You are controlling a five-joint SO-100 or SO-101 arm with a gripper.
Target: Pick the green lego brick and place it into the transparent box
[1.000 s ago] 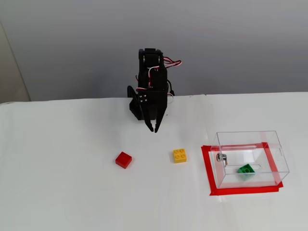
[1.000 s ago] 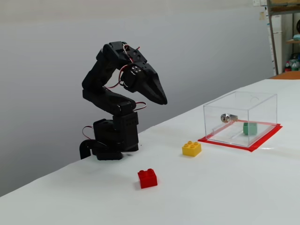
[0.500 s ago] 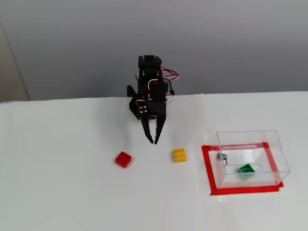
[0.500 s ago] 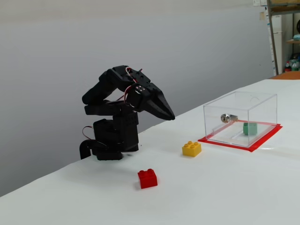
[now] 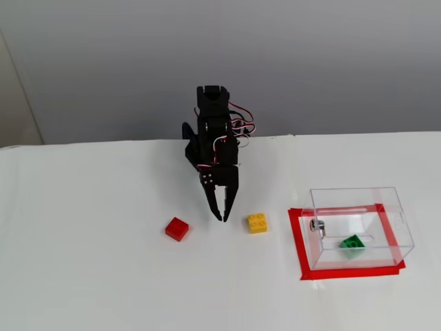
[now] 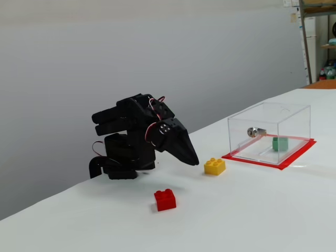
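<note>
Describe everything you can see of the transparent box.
The transparent box is a clear, rectangular plastic container with thin see-through walls and a small metal knob on one side. It sits upright on the white table, framed by red tape. The green lego brick lies inside. Nothing else touches it.

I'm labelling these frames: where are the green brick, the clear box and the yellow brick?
green brick [image 5: 352, 243], a fixed view, its top face
clear box [image 5: 355, 194], a fixed view, its far top rim
yellow brick [image 6: 214, 166], a fixed view, its front side
</note>
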